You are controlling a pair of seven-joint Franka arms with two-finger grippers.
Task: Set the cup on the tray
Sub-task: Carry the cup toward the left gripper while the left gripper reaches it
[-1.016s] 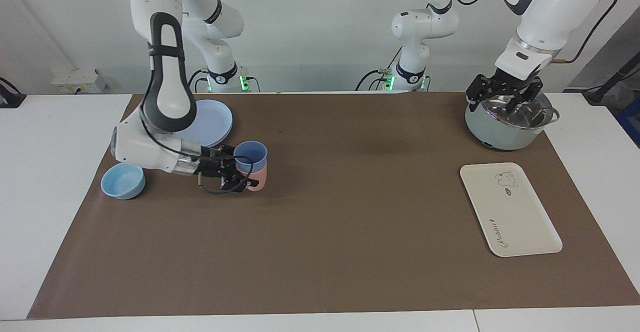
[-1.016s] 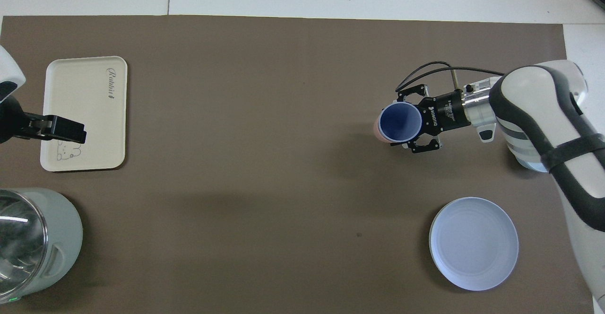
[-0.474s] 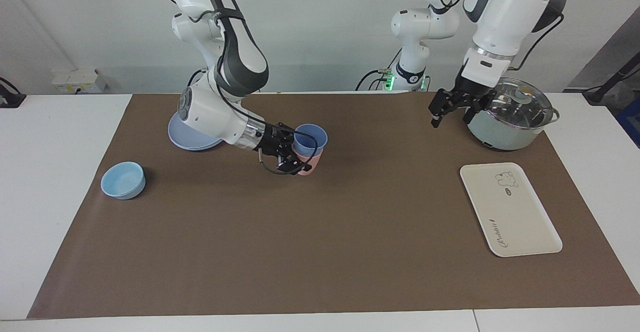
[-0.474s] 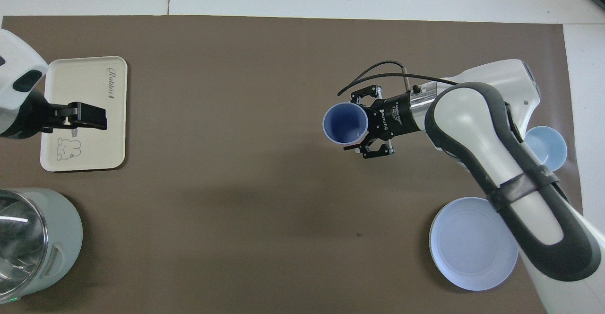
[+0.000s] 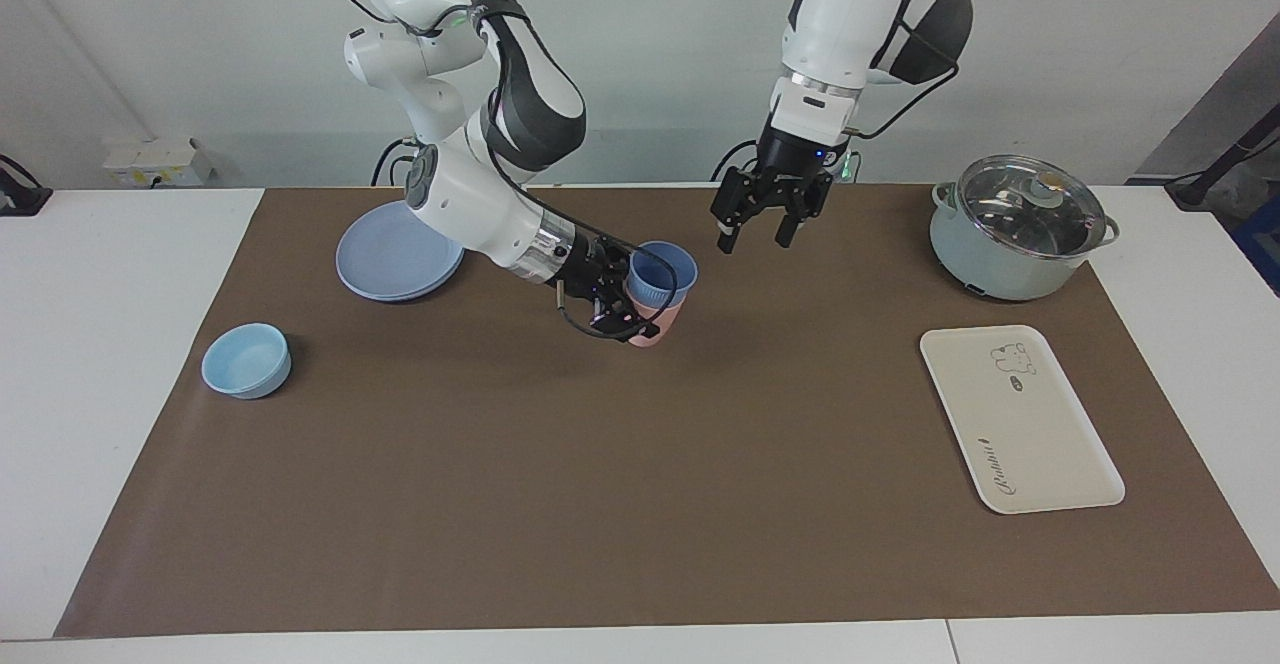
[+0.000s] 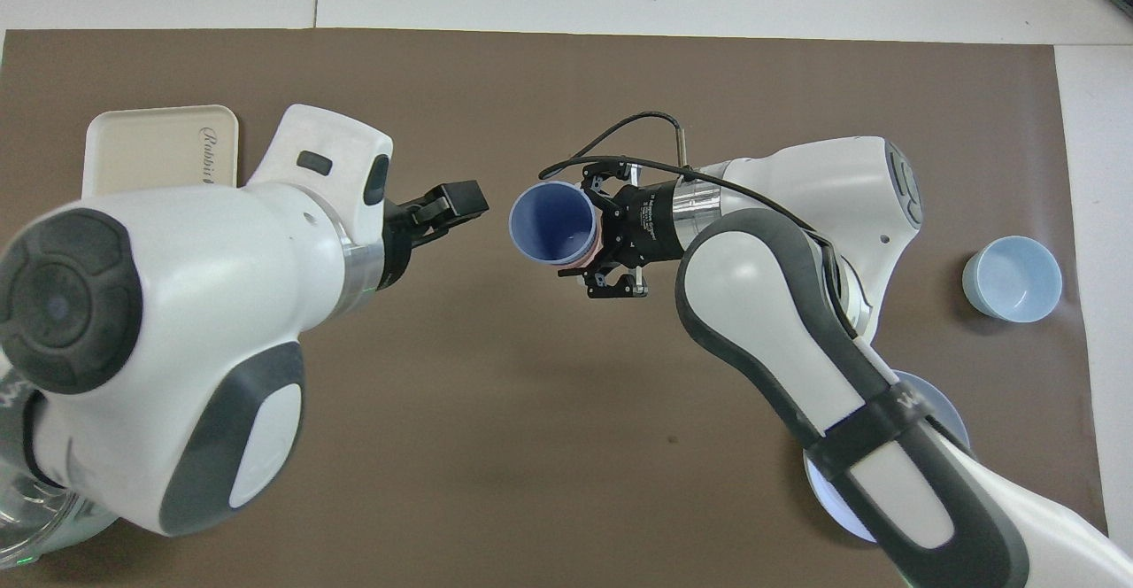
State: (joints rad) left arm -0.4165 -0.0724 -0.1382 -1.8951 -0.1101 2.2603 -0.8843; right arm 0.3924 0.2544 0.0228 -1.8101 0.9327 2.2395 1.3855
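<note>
My right tool (image 5: 622, 296) is clenched around the pink tumbler (image 5: 655, 330), and the cup (image 5: 661, 274) sits nested inside it, its rim poking out on top. The pair hangs tilted well above the mat (image 5: 640, 504), a little above the centre of the facing frame. My right arm drops from the upper part of that frame, elbow bent, forearm slanting down, wrist slanting down too. My left tool (image 5: 752, 242) hovers near the stack at upper centre, pointing down from an upright forearm, fingers spread and holding nothing. The tray (image 5: 1040, 444) lies bare on the surface at my left arm's end, low in the frame, well apart from the cup.
</note>
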